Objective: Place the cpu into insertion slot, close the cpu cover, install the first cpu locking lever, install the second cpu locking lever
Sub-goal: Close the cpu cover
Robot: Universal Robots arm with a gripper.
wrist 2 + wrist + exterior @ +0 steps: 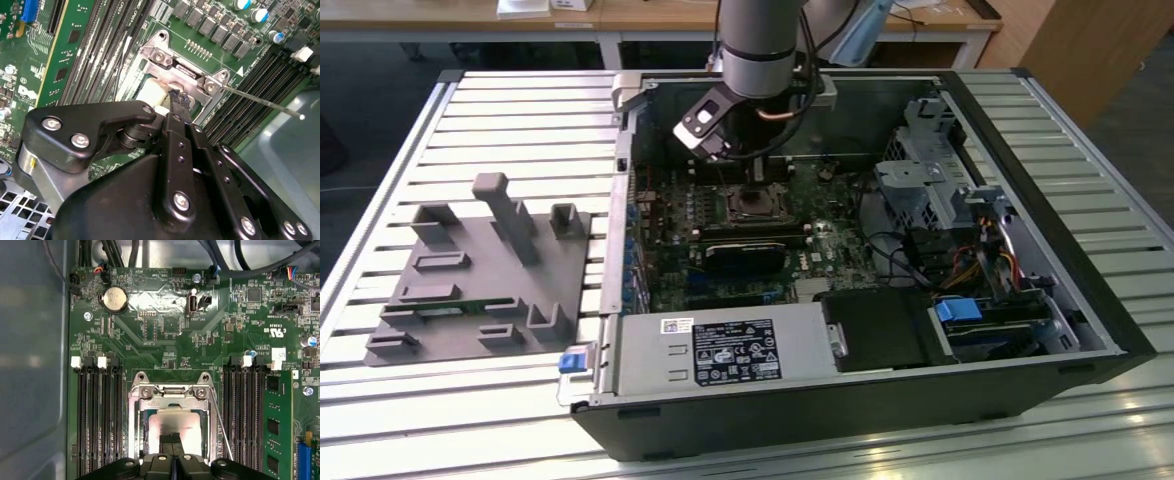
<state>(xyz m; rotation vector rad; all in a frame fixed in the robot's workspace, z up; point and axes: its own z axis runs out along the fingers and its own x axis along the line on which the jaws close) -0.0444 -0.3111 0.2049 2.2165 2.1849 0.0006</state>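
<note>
**The cpu (172, 422) seated in the insertion slot (754, 205), frame lowered over it**
The pale silver chip lies flat in the socket on the green board. The silvery cpu cover (150, 392) frames it, and its face shows through the cut-out. One thin wire locking lever (262, 102) angles out beside the socket, its free end unlatched.

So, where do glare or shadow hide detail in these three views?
First wrist view: glare whitens the cpu face and a patch beside the coin battery. Second wrist view: the cpu behind the dark gripper looks washed out. Exterior view: the case interior is dim, the slatted table bright.
</note>
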